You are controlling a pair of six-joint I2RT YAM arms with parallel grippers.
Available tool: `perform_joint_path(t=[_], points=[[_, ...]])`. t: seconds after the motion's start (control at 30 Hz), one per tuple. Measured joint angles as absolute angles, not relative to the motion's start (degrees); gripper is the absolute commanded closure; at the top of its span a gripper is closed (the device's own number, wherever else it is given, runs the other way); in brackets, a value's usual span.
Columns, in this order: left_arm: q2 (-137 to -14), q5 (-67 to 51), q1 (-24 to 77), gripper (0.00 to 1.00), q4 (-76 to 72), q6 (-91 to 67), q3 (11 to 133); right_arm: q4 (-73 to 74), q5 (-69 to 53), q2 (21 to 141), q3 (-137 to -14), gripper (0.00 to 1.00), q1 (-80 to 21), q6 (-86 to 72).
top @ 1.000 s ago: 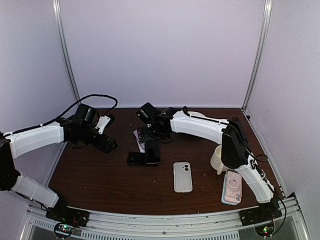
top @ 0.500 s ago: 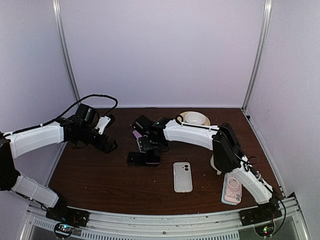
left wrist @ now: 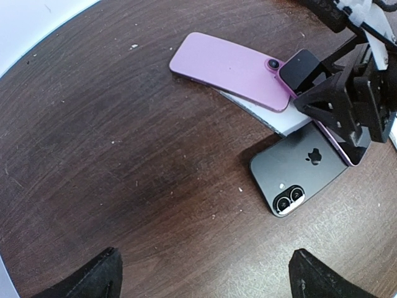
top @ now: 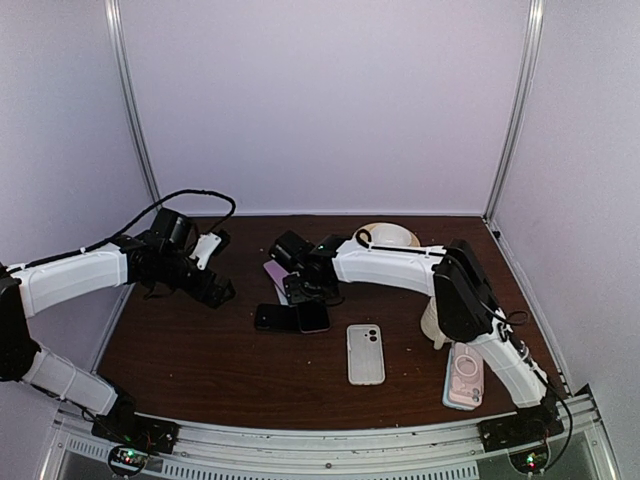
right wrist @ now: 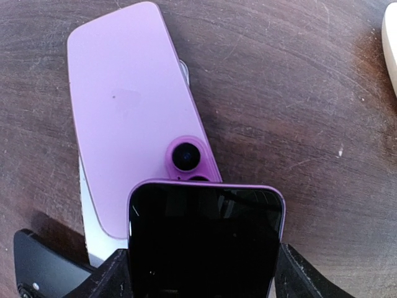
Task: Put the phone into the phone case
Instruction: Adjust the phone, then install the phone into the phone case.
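Peeking through the right wrist cam: got the right tool point(right wrist: 203, 266) clamped across the long edges of a purple-edged phone point(right wrist: 205, 230), screen up, with a finger on each side. Can't tell about lifted versus resting on the table point(left wrist: 93, 155).

Just past its top edge, seeing a pink phone point(right wrist: 133, 105) lying back-up, camera lens end nearest the tool, stacked on some flat white slab point(left wrist: 260, 115) poking out underneath. Also spotting a black phone point(left wrist: 301, 171) back-up, right up against that pile and the gripped phone, going by the left wrist cam.

Over on the other side: left tool point(left wrist: 201, 279) spread wide apart over bare wood, gripping nothing, off to the side of the pile.

From the top cam, finding the clear case point(top: 365, 353) flat on the table, nearer the arm bases, close to the phone pile but not touching. Further right, noticing another pink phone in a clear cover point(top: 463, 373) beside the right arm, plus a pale bowl point(top: 390, 236) toward the back wall.
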State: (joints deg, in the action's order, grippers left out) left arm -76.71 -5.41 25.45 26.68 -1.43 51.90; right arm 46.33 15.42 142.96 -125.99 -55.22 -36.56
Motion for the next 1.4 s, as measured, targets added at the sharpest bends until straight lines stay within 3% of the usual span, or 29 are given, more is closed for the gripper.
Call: perform_joint_path(t=[0.23, 0.57, 0.83, 1.1, 1.4], points=[[-75.44, -5.69, 25.45, 0.02, 26.72, -1.43, 51.90, 38.94, 15.20, 133.88, -114.13, 0.57, -55.77, -33.41], [-71.29, -6.59, 25.45, 0.02, 26.65, -1.58, 51.90, 27.55, 15.05, 119.09, -99.81, 0.64, -56.62, -28.36], [-67.85, -10.28, 26.41, 0.03, 28.16, -1.85, 52.88, 27.18, 18.98, 110.17, -89.84, 0.67, -57.89, -29.39], [-69.04, -16.93, 38.94, 0.04, 30.61, -3.38, 57.39, 32.88, 26.13, 99.35, -80.86, 0.71, -65.34, -36.62], [-69.12, -12.58, 56.18, 0.06, 26.81, -11.38, 52.23, 36.77, 31.05, 95.90, -70.54, 0.79, -70.08, -48.21]])
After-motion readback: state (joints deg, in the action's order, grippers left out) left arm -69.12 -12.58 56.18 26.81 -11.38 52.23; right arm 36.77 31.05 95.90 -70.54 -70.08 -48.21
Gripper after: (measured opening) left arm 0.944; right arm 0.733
